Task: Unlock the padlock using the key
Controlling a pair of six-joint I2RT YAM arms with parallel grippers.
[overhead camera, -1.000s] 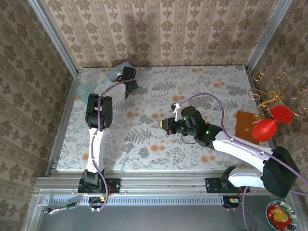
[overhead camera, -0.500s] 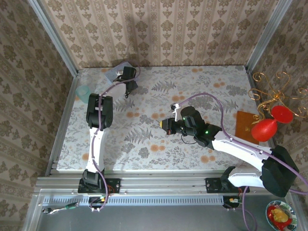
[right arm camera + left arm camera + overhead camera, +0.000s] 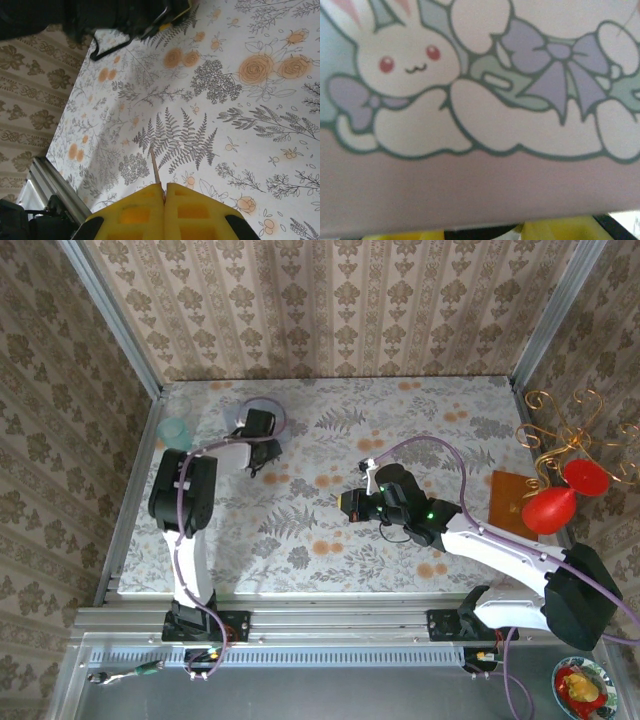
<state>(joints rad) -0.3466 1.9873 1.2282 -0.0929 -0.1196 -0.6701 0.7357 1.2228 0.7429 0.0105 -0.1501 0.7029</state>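
Top external, near edge: we see both arm bases on the metal rail point(image 3: 330, 625), the left one on the left.
Table: a cloth point(image 3: 300, 530) with ferns and orange flowers covers it.
Right gripper point(image 3: 343, 504): it sits over the middle of the table and points left.
Right fingers: in the right wrist view the two yellow pads point(image 3: 135, 215) are pressed together. They pinch the key point(image 3: 154, 167), and its thin tip pokes out over the cloth.
Left gripper point(image 3: 258, 453): it is farther back on the left, right at the printed box.
Left fingers: the left wrist view has bits of the left pads point(image 3: 555, 230) at the bottom edge. We cannot tell if they are squeezed or loose.
Box face: a white bunny point(image 3: 400, 55) and a purple bow point(image 3: 560, 75) are drawn on it, very close to the camera.
Padlock: too small for us to pick out among the dark bits by the left gripper.
Cup point(image 3: 175, 432): pale green, just left of the box, near the table's left edge.
Far back: a wall point(image 3: 340, 310) with patterned paper.
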